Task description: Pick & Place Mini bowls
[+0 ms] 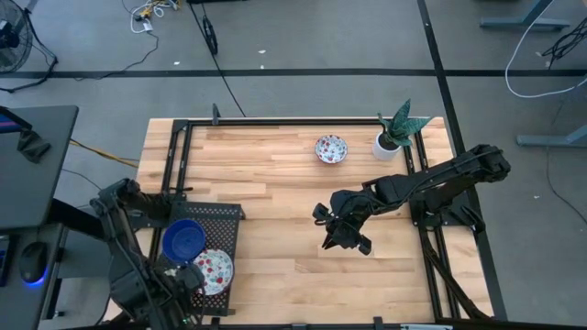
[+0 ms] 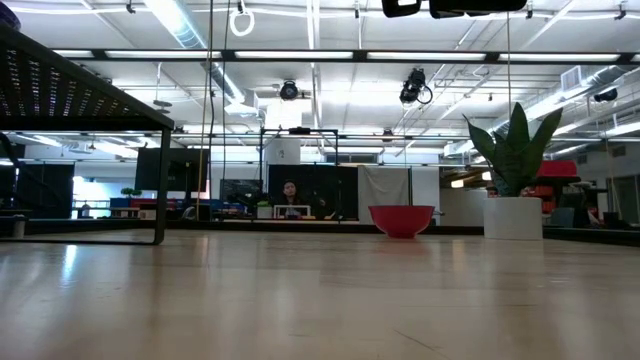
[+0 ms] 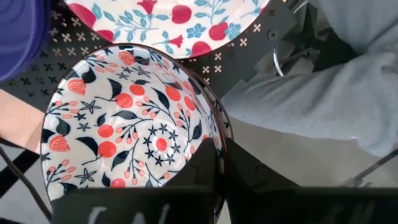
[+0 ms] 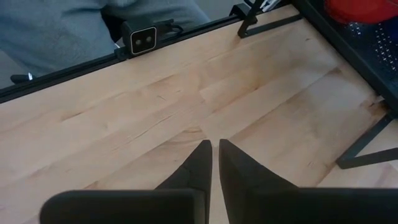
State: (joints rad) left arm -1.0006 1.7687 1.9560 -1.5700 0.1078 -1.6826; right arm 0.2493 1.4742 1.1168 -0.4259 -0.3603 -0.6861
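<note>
My left gripper is at the table's near left corner, over a black perforated rack. It is shut on a white mini bowl with a red-and-blue floral pattern. A cobalt blue mini bowl and another floral mini bowl sit on the rack. A third floral mini bowl stands on its base on the table toward the far edge; its outside looks red in the low view. My right gripper is shut over bare wood mid-table and touches nothing. My left gripper has the floral bowl by its rim, which runs between the two fingers, one on the inner wall and one outside. The fingers point down from above. The bowl's mouth faces up. I cannot tell whether its base is on the rack.
A white pot with a green plant stands at the far right, close to the lone floral bowl. The rack stands on thin legs above the tabletop. Bare wood lies between the rack and my right gripper.
</note>
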